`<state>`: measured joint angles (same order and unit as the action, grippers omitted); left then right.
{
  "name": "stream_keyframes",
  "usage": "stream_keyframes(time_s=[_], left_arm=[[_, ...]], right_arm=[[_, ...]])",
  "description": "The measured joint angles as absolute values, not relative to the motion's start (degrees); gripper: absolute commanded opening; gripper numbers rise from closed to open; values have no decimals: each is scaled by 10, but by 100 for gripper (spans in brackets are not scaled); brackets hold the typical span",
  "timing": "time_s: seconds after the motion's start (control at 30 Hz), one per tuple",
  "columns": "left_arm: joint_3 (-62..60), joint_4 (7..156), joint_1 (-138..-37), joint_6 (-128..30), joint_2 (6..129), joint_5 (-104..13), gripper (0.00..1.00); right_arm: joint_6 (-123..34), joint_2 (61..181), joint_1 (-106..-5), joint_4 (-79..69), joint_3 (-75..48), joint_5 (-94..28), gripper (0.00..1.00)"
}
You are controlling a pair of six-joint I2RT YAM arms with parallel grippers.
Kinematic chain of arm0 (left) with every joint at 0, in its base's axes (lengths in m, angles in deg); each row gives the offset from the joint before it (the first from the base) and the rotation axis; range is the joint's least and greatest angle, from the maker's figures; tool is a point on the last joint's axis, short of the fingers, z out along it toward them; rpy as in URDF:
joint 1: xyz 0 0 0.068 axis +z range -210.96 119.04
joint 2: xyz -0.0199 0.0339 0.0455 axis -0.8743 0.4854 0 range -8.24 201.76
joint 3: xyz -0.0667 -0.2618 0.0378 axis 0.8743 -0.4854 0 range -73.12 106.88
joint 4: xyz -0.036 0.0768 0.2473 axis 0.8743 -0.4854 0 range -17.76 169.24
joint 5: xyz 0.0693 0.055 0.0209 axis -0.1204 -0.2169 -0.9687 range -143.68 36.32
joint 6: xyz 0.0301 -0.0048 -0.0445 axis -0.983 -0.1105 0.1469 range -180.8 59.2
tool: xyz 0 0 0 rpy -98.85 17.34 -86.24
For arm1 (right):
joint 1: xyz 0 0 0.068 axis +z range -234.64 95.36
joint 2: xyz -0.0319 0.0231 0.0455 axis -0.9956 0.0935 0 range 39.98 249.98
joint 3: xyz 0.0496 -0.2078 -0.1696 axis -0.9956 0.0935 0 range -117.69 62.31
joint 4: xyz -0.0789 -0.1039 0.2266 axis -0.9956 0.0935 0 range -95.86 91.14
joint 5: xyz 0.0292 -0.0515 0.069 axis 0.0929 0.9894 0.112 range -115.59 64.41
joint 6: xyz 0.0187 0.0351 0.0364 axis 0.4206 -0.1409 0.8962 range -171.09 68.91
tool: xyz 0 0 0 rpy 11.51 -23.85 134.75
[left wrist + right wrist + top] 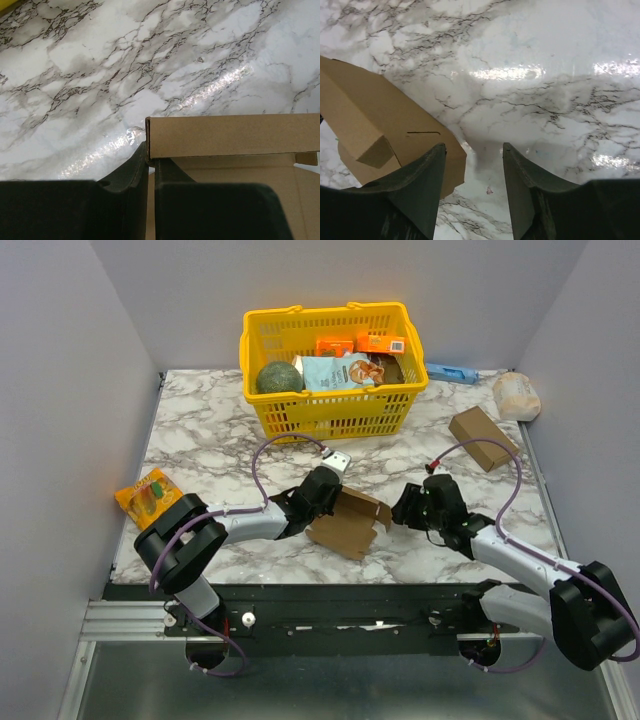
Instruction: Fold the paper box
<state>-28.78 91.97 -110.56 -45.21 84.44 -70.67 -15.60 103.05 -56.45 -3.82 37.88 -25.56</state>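
The thin brown cardboard paper box (345, 525) lies near the middle of the near edge of the white marble table (200, 430). The left gripper (149, 156) pinches a raised flap's corner. The right gripper (474, 160) is spread, holding nothing. Pulling hard could tear the flap.

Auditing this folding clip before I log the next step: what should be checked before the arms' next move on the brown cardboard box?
1. Left gripper pinching a raised wall of the thin brown creased-cardboard paper box: ok.
2. Right gripper open, nothing between its jaws: ok.
3. Right gripper lined up on cardboard: not ok; its gap sits over the bare marble-patterned table, with the box off to one side.
4. Left grip firm enough to hold through a fold: cannot tell.
5. Yellow plastic basket, blocky brown carton and orange snack packet apart from the box: ok.
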Motion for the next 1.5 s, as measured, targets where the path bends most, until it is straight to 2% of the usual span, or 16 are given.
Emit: stream_keyframes(time_s=[0.07, 0.37, 0.5, 0.7, 0.83, 1.03, 1.3, 1.5], left_arm=[[-288, 919, -1106, -452, 844, -707, 7], [-287, 917, -1105, -454, 844, -707, 6], [-286, 915, -1105, -454, 844, -707, 6], [-286, 915, -1106, -454, 844, -707, 6], [-288, 913, -1106, -457, 840, -703, 6], [-303, 916, -1100, -460, 825, -680, 6], [-309, 921, -1090, -460, 820, -655, 4], [-310, 923, -1089, -460, 820, -650, 4]], right_arm=[[-162, 1030, -560, -55, 381, -262, 49], [-163, 1042, -516, -93, 380, -271, 47], [-113, 1042, -495, -83, 380, -240, 44], [30, 1036, -468, -72, 400, -181, 48], [64, 1030, -462, -60, 405, -160, 53], [57, 997, -460, -32, 410, -148, 57], [-21, 928, -460, -41, 447, -157, 56], [-79, 933, -460, -65, 448, -168, 55]])
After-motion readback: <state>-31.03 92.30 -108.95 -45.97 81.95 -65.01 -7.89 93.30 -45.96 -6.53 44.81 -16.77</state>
